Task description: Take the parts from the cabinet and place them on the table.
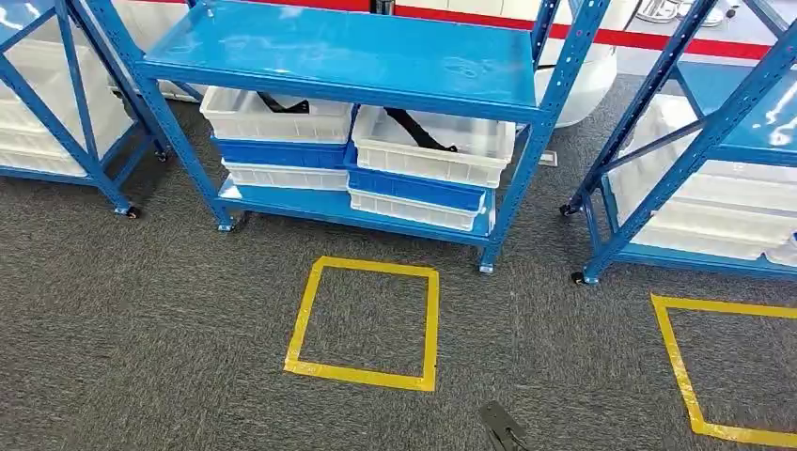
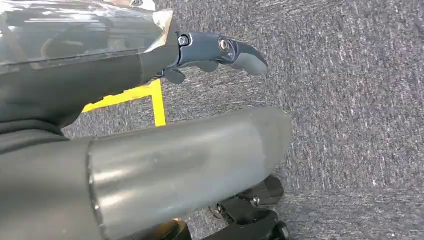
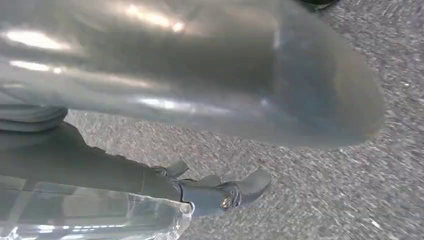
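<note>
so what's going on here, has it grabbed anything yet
Not yet. The robot stands on grey carpet facing a blue shelf rack, just behind a yellow tape square on the floor. On the rack's lower shelf sit stacked white and blue bins; the top two white bins each hold a black part. Both arms hang down: the left hand and right hand hold nothing, fingers loosely extended above the carpet. No part has been taken out so far.
</note>
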Robot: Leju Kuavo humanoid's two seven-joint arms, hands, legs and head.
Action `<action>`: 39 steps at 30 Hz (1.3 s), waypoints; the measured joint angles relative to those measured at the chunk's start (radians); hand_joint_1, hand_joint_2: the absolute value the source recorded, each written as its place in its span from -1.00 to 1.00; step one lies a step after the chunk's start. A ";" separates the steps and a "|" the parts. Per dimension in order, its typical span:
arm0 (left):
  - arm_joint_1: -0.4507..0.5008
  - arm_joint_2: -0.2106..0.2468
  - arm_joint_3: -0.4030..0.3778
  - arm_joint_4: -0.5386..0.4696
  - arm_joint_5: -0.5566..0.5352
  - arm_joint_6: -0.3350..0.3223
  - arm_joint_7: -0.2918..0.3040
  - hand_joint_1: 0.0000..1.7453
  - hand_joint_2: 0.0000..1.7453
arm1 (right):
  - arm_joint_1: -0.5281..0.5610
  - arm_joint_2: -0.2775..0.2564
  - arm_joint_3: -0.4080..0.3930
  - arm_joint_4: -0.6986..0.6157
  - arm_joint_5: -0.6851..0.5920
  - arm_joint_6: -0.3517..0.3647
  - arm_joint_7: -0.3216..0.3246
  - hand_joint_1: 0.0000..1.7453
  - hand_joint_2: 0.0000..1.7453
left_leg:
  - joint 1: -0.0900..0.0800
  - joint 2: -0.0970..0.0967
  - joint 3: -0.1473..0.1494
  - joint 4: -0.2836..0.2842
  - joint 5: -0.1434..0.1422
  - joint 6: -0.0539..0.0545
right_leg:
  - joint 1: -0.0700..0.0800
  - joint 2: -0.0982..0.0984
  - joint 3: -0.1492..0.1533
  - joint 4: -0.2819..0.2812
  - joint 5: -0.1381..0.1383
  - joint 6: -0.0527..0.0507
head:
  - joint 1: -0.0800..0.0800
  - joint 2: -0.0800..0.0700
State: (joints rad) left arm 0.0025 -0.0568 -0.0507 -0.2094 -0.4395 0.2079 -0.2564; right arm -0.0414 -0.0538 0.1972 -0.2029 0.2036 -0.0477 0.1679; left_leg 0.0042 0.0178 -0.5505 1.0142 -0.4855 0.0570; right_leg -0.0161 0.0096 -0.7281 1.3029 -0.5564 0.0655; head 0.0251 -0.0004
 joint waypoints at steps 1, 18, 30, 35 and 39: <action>0.000 0.000 0.000 0.000 0.001 0.000 0.000 -1.00 -1.00 | -0.001 0.000 0.000 0.000 0.005 -0.003 -0.002 -1.00 -1.00 | 0.000 -0.006 0.001 0.000 -0.001 -0.001 | -0.001 0.000 0.040 -0.074 0.029 0.011 | 0.000 0.000; 0.001 0.001 -0.012 0.000 0.008 -0.002 -0.001 -1.00 -1.00 | -0.005 0.005 0.004 0.002 0.029 -0.020 -0.007 -1.00 1.00 | 0.010 0.028 -0.023 0.045 0.005 -0.059 | -0.009 -0.068 0.168 -0.298 0.096 -0.047 | -0.003 0.000; -0.004 -0.001 -0.025 0.000 0.000 -0.021 0.005 -1.00 -1.00 | -0.002 0.005 0.004 0.006 0.030 -0.031 -0.002 -1.00 1.00 | -0.004 -0.062 -0.023 -0.006 0.027 0.001 | 0.003 -0.012 0.023 0.022 -0.042 -0.020 | 0.006 0.000; -0.007 -0.001 -0.030 0.000 -0.001 -0.021 0.008 -1.00 -1.00 | -0.004 0.004 0.005 0.007 0.031 -0.031 -0.002 -1.00 1.00 | -0.010 -0.128 -0.024 0.000 0.025 -0.011 | 0.003 0.054 0.179 -0.303 0.079 -0.013 | 0.005 0.000; 0.001 0.002 -0.035 0.000 -0.002 -0.021 0.008 -1.00 -1.00 | -0.010 0.011 0.005 0.007 0.033 -0.032 -0.001 -1.00 1.00 | -0.004 -0.128 -0.036 0.004 0.025 -0.033 | -0.010 0.014 0.184 -0.311 0.089 -0.037 | 0.005 0.000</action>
State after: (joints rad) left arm 0.0034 -0.0549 -0.0855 -0.2094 -0.4414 0.1865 -0.2480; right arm -0.0512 -0.0427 0.2022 -0.1957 0.2361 -0.0793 0.1671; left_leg -0.0002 -0.1097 -0.5867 1.0177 -0.4604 0.0242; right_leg -0.0259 0.0238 -0.5442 0.9920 -0.4672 0.0285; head 0.0301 -0.0004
